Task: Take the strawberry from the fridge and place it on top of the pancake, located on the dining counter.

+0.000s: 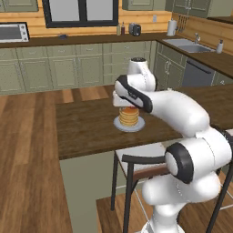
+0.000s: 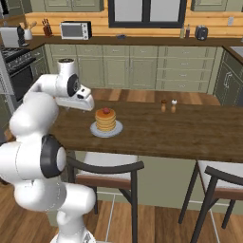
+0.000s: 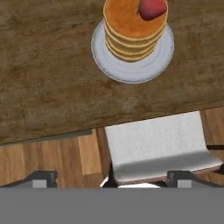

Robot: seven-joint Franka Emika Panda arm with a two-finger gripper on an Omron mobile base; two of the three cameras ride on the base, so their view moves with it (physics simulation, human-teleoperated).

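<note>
While the arm bends low over the dining counter (image 1: 91,125) in the left base view, the white hand sits just above and at about 11 o'clock of the pancake stack (image 1: 129,117), hiding most of its top. The stack rests on a pale plate (image 1: 129,125) near the counter's near edge, with a stool (image 1: 139,157) tucked just below it at 6 o'clock.

From the right base view, the gripper (image 2: 85,105) hangs at 9 o'clock of the stack, apart from it and holding nothing. The strawberry (image 2: 106,110) sits on top of the pancake, small and red, a little off centre. 2 small shakers (image 2: 168,106) stand close together at 3 o'clock on the same counter.

Looking along the hand, the 2 finger tips (image 3: 43,178) stand far apart at the bottom corners, so the jaws are wide and empty. The strawberry lies at 12 o'clock, toward 1, at the top edge, on the far right part of the top pancake, its long axis running roughly from 2 to 8 o'clock. The stool seat lies between the finger tips and the plate.

Judging by this, the placing looks done: the fruit rests on the stack and the hand is clear of it. Any coming move would be away from the stack, toward 6 o'clock in this view, and a sweep toward 12 could knock the fruit off.
</note>
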